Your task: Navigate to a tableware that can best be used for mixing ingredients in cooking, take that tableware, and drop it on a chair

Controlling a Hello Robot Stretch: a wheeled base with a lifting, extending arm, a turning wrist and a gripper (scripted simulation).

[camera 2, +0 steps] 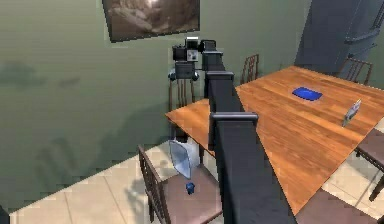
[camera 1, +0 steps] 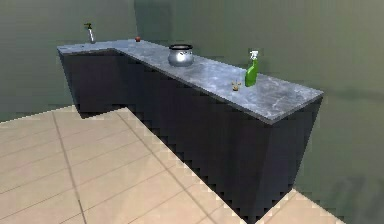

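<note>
A pale blue translucent bowl-like shape (camera 2: 181,158) stands over the seat of a dark wooden chair (camera 2: 172,206), well nearer the robot than the tool (camera 2: 181,70). Whether it rests on the seat cannot be told. The tool shows against the green wall (camera 2: 70,90), just above a second chair's back (camera 2: 180,96); whether it holds anything cannot be told. Right of the tool, a brown wooden table (camera 2: 290,125) carries a flat blue object (camera 2: 307,94).

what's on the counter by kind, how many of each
bowl: 1
spray bottle: 1
small items: 3
total: 5
</note>
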